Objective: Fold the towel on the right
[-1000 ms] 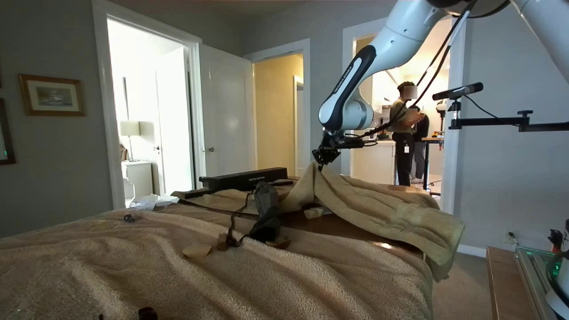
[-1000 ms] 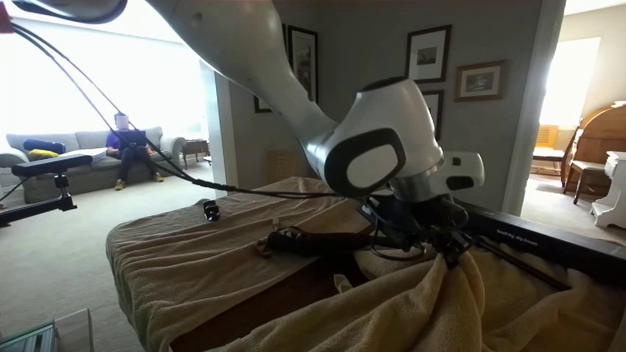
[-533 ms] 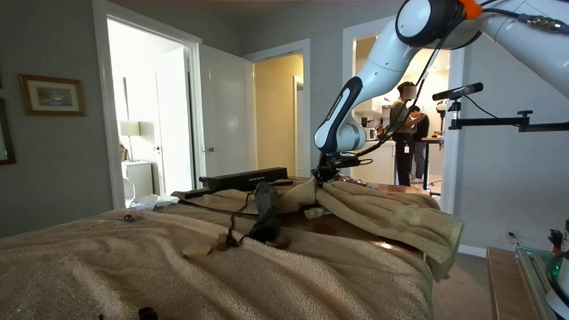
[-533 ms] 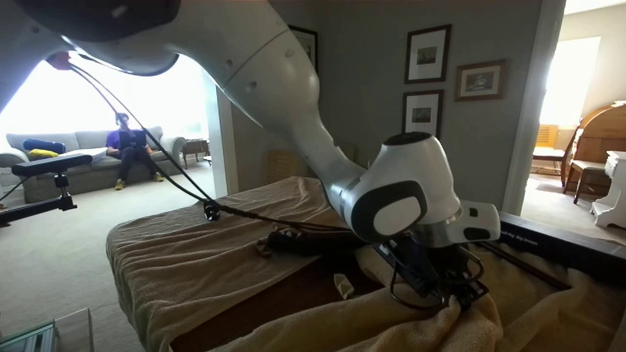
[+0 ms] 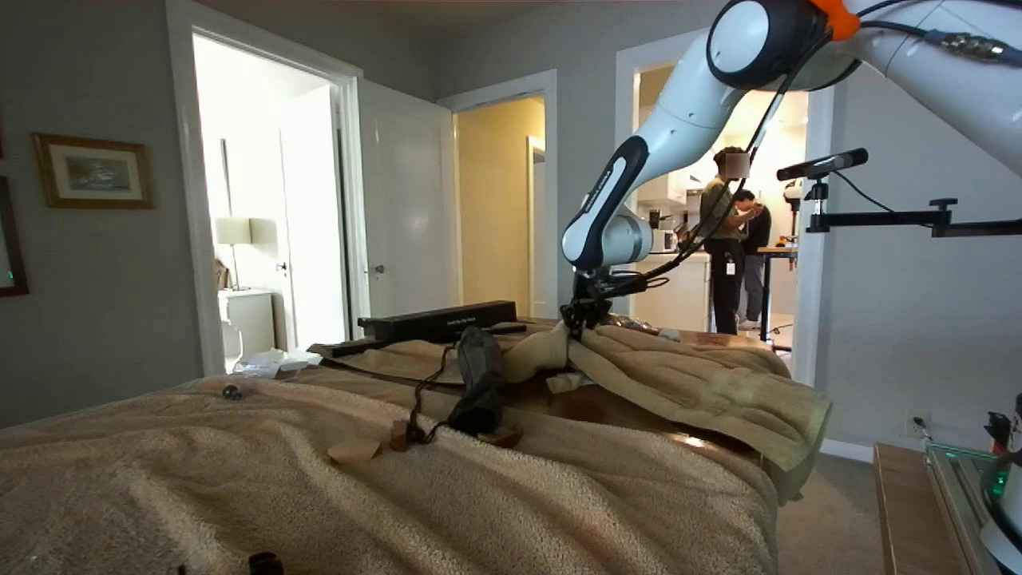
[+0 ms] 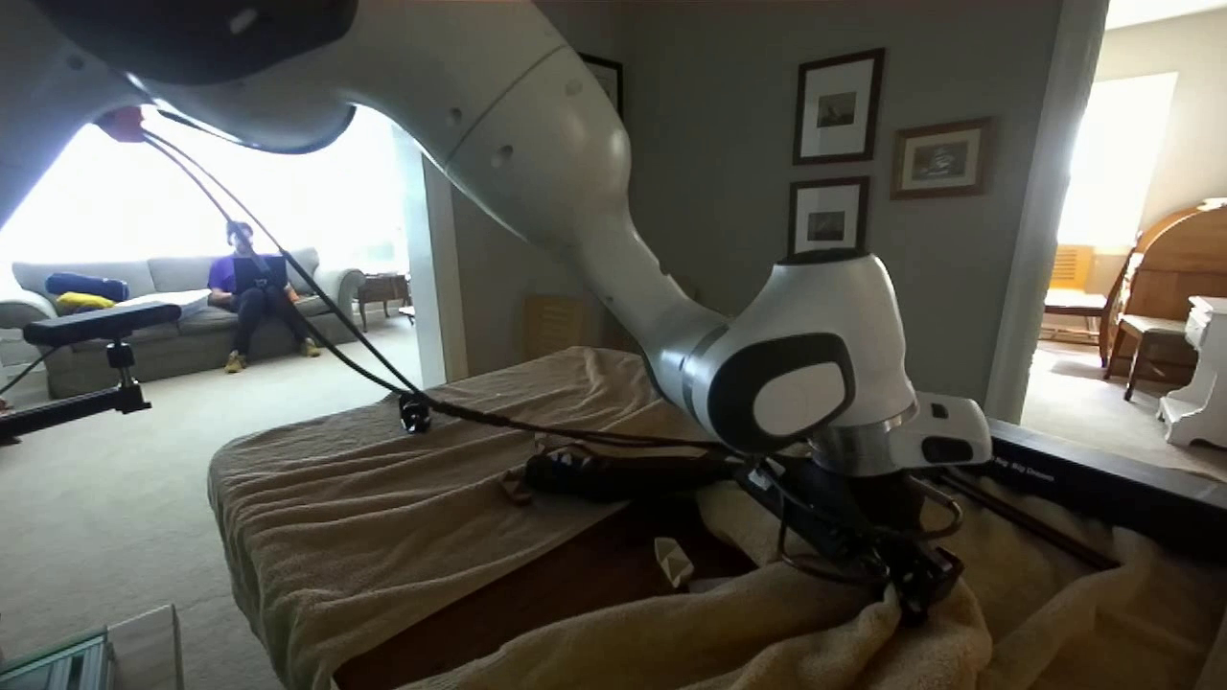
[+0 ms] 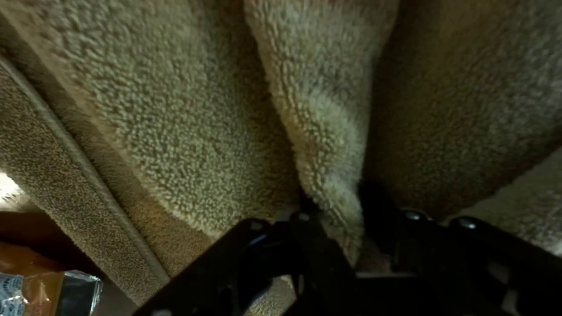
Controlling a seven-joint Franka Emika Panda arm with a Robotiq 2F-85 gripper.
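Note:
The towel is a plain beige-tan, fuzzy cloth (image 5: 695,375) over the right part of the table in an exterior view. It also lies wrinkled across the front in an exterior view (image 6: 661,628). My gripper (image 5: 576,331) is low at the towel's far-left part, where the cloth rises in a small peak. It also shows in an exterior view (image 6: 915,604). In the wrist view a narrow towel fold (image 7: 327,131) runs down between the fingers of my gripper (image 7: 340,197), with finger and cloth touching. The jaws are dark, and the fingertips are partly hidden by cloth.
Another tan rumpled cloth (image 5: 359,479) covers the near part of the table, with a dark pouch (image 5: 481,383) and cables on it. A long black box (image 5: 443,321) stands behind. Brown tabletop (image 5: 615,407) shows between the cloths. A plastic-wrapped package (image 7: 41,289) shows in the wrist view.
My gripper has come down with the raised towel peak, so the cloth stands much lower than one second ago. In the last half second the wrist has risen slightly.

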